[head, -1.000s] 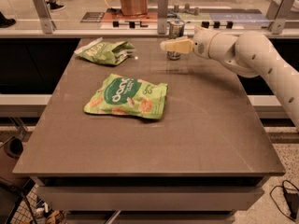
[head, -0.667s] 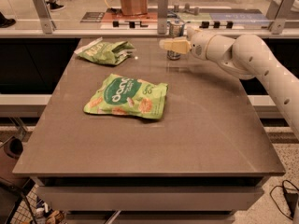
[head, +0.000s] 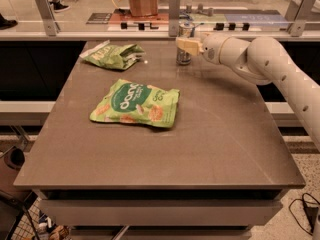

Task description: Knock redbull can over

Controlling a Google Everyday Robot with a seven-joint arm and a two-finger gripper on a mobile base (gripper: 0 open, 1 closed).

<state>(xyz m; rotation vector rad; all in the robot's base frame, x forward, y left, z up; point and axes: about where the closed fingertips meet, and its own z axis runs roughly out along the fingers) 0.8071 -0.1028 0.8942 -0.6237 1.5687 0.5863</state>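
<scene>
The redbull can (head: 183, 57) stands upright near the far edge of the grey table (head: 210, 149), a little right of centre. Its silver top shows above my gripper and its lower body below it. My gripper (head: 182, 44) reaches in from the right on the white arm (head: 260, 59). Its cream tip lies across the front of the can at mid-height, at or very close to the can's side. Whether it touches the can does not show.
A large green snack bag (head: 136, 103) lies flat at the table's middle left. A crumpled green bag (head: 112, 55) lies at the far left. Behind the table runs a rail with posts and a counter holding a brown paper bag (head: 143, 0).
My gripper has crept slightly left and partly closed. The can still stands upright. The bags have not moved.
</scene>
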